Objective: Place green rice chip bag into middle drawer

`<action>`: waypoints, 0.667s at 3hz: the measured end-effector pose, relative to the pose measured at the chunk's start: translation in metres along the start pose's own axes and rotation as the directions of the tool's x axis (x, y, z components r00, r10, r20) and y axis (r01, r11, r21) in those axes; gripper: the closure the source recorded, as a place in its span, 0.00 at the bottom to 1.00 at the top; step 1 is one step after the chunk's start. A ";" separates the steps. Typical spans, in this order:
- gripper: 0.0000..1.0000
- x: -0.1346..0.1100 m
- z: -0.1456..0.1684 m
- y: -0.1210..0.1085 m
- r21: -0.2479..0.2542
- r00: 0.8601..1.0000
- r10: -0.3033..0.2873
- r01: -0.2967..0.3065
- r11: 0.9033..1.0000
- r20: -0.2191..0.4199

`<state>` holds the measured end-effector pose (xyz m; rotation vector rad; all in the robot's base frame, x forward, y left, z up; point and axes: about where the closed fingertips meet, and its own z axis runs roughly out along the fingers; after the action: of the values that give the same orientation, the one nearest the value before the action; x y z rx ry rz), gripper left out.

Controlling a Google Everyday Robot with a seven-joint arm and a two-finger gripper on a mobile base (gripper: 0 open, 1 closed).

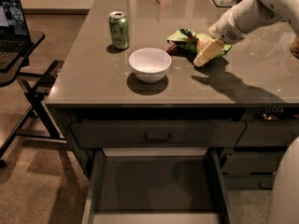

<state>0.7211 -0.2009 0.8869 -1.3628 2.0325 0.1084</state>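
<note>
The green rice chip bag lies crumpled on the grey counter, right of the white bowl. My gripper reaches in from the upper right, points down and left, and rests at the bag's right end, covering part of it. The middle drawer is pulled open below the counter's front edge, with a flat grey interior and nothing in it.
A white bowl stands near the counter's front middle and a green soda can behind it to the left. The top drawer with a bar handle is closed. A laptop stand is at left, my white body at lower right.
</note>
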 end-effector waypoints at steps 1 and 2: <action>0.42 0.000 0.000 0.000 0.000 1.000 0.000 0.000 1.000 0.000; 0.66 0.000 0.000 0.000 0.000 1.000 0.000 0.000 1.000 0.000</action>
<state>0.7211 -0.2008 0.8869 -1.3629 2.0325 0.1085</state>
